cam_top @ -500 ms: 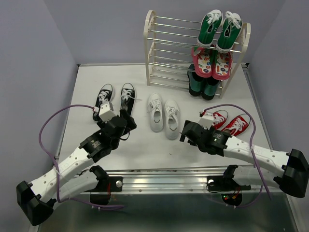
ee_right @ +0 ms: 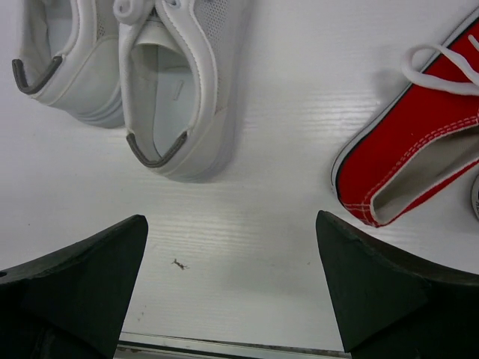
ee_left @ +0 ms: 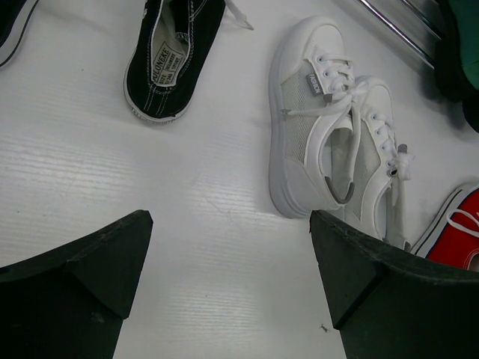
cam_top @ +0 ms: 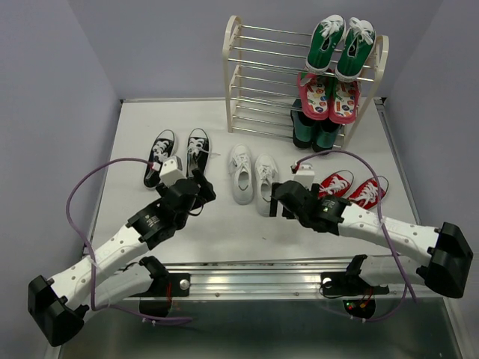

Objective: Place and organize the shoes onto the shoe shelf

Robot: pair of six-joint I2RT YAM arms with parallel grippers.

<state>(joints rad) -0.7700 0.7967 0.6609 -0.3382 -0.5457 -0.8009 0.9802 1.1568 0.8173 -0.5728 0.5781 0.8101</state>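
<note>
The three pairs of shoes are all found on the white worktop [cam_top: 224,232], none of them on the shelf. The black canvas lace-up sneakers with white toe caps [cam_top: 196,146] are set at centre left of the overhead view, toes pointing up the frame. The all-white lace-up sneakers [cam_top: 241,173] are placed side by side in the middle. The red canvas sneakers with white laces [cam_top: 367,193] are laid at an angle at centre right, partly covered by the right arm.

The shoe shelf with cream arched side frames and thin silver rods [cam_top: 232,75] is stood at the top centre, against the far edge of the worktop. Its left half is seen as bare rods. On its right half, a pair of green sneakers [cam_top: 340,46] is carried on the top tier, a pair of pink patterned slippers [cam_top: 329,96] below it, and a dark green pair [cam_top: 313,133] at the bottom.

The left gripper [ee_left: 228,224] is held wide apart with nothing between its black fingers; it is positioned above bare worktop, with a black sneaker's heel at upper left and a white sneaker at upper right of its wrist view. The right gripper [ee_right: 230,221] is likewise spread and empty, held just below the white sneakers' heels, with a red heel at the right of its view.
</note>
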